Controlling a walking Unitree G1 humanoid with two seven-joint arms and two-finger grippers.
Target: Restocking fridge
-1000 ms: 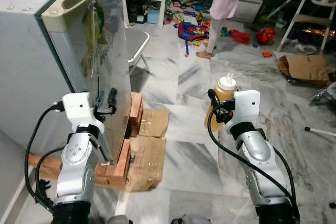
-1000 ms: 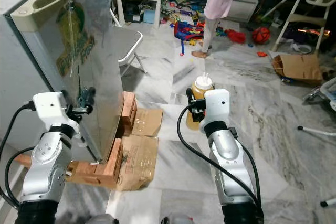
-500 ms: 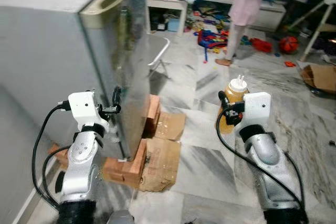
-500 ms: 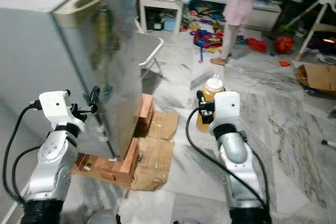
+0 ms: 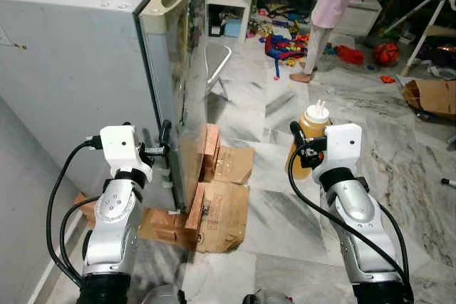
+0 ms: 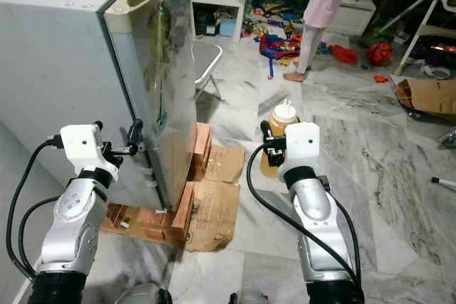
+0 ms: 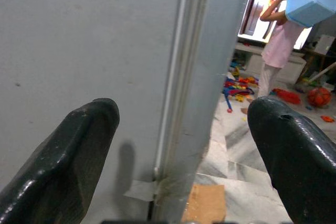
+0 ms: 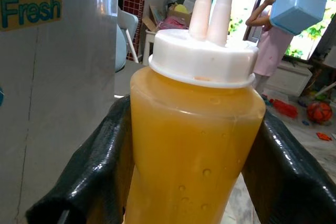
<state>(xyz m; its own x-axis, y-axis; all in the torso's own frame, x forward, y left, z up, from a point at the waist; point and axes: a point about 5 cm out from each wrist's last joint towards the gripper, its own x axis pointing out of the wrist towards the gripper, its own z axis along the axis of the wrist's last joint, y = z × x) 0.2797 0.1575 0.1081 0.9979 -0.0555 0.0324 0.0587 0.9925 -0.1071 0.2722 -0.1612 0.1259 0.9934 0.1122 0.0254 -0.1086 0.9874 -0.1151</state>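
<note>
The step in hand is judged to be the opening of the fridge (image 5: 92, 48), with the item to be stocked carried ready. The left gripper (image 5: 165, 149) is held at the low front corner of the fridge, its fingers (image 7: 73, 156) spread to either side of the door's edge seam. The squeeze bottle (image 6: 279, 137), filled with orange liquid and topped by a white twin-nozzle cap, is pinched upright between the fingers of the right gripper (image 5: 298, 149), well apart from the fridge and above the marble floor (image 5: 285, 204). The door (image 6: 174, 90) appears shut or very nearly so. The next move is judged to call for a hold on that door edge and an outward swing, with the bottle kept level meanwhile.

In the left wrist view, the seam and a patch of tape at its foot are shown close up. In the right wrist view, the cap's two nozzles and part of the door's lettering are made plain. In the eye views, the bricks (image 5: 203, 176) and flattened cardboard (image 5: 221, 211) under the fridge are seen, and a person (image 5: 328, 12) stands among scattered toys beyond.
</note>
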